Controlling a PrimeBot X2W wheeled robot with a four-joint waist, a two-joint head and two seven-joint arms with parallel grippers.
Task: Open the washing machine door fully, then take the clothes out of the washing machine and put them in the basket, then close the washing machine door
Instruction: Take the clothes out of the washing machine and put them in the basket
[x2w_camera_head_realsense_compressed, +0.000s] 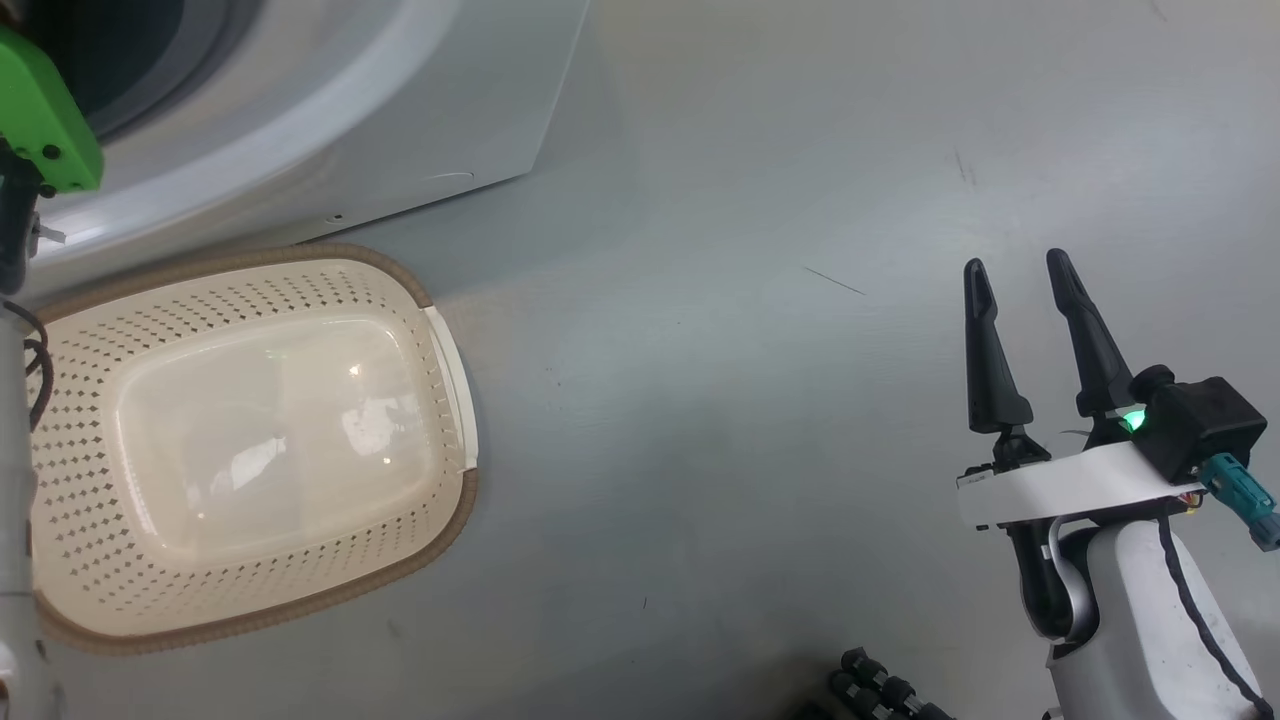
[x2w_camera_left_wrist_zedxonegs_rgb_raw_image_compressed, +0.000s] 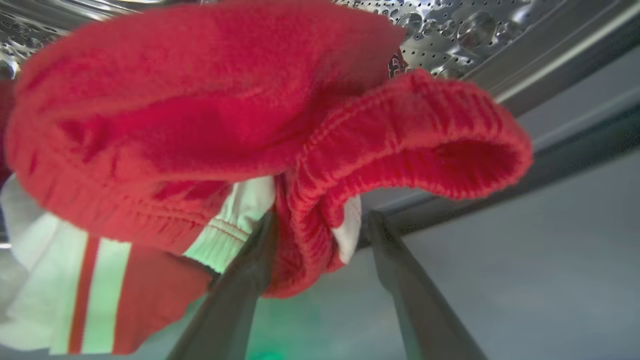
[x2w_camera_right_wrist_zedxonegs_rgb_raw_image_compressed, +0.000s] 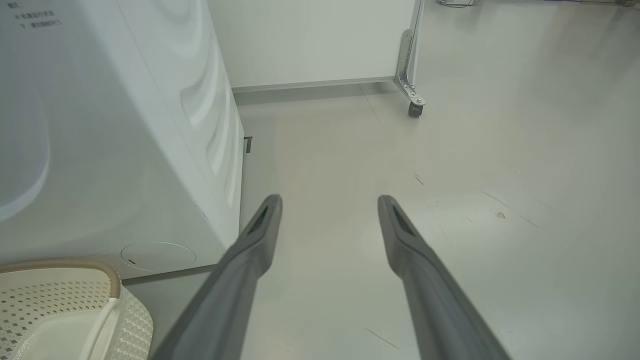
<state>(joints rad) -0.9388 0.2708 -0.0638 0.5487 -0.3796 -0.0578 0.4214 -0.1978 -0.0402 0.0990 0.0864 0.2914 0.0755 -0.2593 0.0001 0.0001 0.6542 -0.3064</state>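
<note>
Basket (x2w_camera_head_realsense_compressed: 120, 570) before washing machine (x2w_camera_head_realsense_compressed: 430, 110)

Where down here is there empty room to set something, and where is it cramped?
The basket is bare inside. Open floor stretches between it, the washing machine and the right gripper. Crowded: the drum, where the clothes bunch against the left gripper.

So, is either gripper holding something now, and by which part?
Nothing is held. The left gripper is open around a red ribbed fold of the clothes; the right gripper is open, empty.
</note>
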